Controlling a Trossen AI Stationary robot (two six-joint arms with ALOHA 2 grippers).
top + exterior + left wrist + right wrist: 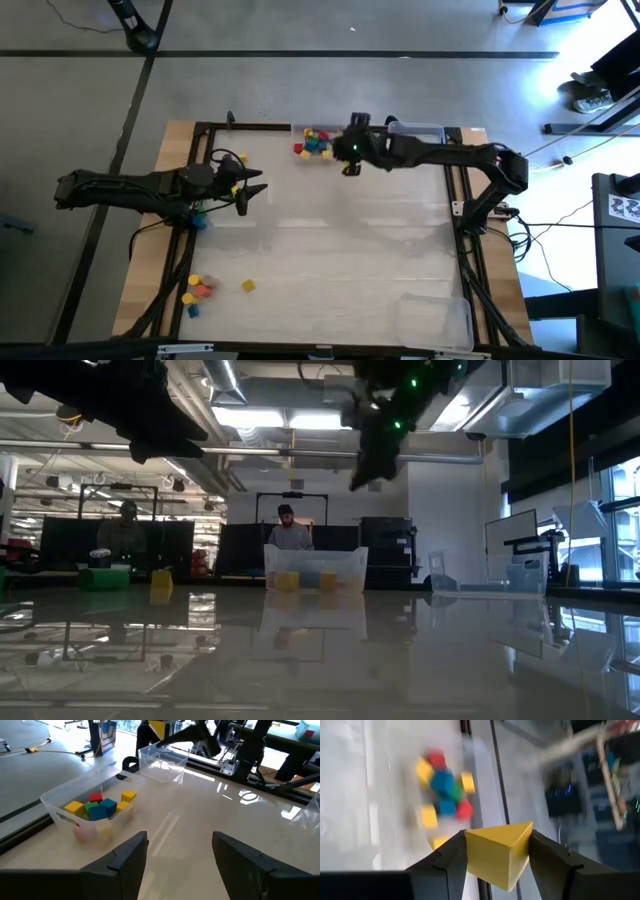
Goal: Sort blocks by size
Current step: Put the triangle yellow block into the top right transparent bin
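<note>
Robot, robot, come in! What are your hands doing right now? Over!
Right end effector shut on yellow block, above the far tray of blocks. Left end effector open, empty, waiting. Nothing in the way.

Left arm: reaches in from left edge of table, held raised and near horizontal. Left end effector: fingers spread apart, nothing between them.

Right arm: elbow bent at right side, forearm stretched toward far edge of table. Right end effector: raised above table, fingers clamped on yellow block.
</note>
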